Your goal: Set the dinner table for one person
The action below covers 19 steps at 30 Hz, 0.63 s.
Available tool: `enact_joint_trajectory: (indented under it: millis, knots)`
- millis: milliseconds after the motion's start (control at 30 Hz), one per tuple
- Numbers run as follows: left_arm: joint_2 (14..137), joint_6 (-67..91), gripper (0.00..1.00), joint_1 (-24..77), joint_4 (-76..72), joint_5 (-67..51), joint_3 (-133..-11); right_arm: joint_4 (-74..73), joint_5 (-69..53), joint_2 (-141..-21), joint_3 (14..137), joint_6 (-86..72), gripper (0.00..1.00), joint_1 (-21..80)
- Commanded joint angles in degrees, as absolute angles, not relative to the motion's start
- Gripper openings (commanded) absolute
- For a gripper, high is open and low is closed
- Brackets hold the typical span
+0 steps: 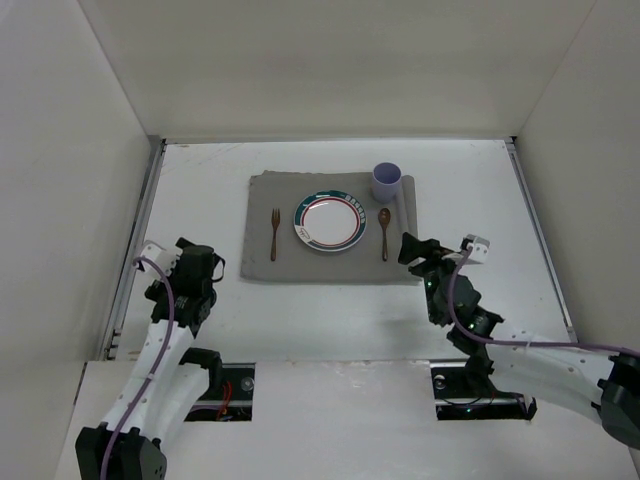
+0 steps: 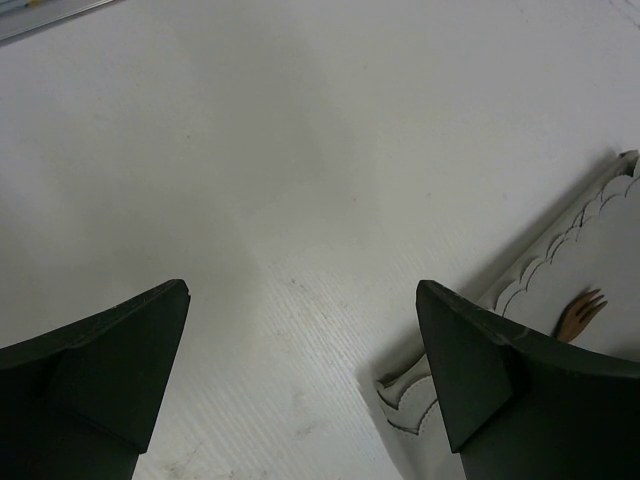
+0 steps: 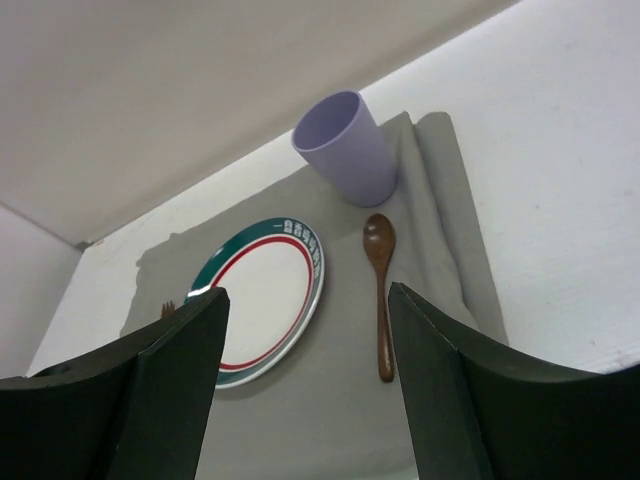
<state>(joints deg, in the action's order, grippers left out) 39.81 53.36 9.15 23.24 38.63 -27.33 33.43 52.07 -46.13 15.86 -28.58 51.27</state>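
right gripper (image 3: 308,292) jaws spread wide, nothing between them. beyond them, a flat grey cloth mat (image 3: 440,235) lies on the matte white dinner table (image 3: 560,150). on the mat:
- a round white plate with green and red rim bands (image 3: 265,290)
- a brown wooden spoon (image 3: 381,290) just right of the plate, apart from it, bowl end toward the cup
- an upright lavender plastic cup (image 3: 345,145) near the mat's far right corner

brown wooden fork tines (image 3: 167,309) peek out left of the plate.

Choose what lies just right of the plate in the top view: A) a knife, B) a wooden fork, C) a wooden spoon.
C: the wooden spoon lies on the mat right of the plate; the fork lies on its left.
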Motion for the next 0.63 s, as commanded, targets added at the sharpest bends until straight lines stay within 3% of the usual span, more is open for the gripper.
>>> enact_joint_trajectory:
  millis: [0, 600]
  knots:
    - [40.6, 51.7, 1.0, 9.4, 20.9, 37.9, -28.6, 31.3, 51.9, -47.1, 17.0, -33.3, 0.71, 49.5]
    - [46.5, 49.5, 1.0, 13.8, 15.9, 37.0, -30.5, 31.8, 49.0, -48.5, 16.9, -34.3, 0.72, 48.6]
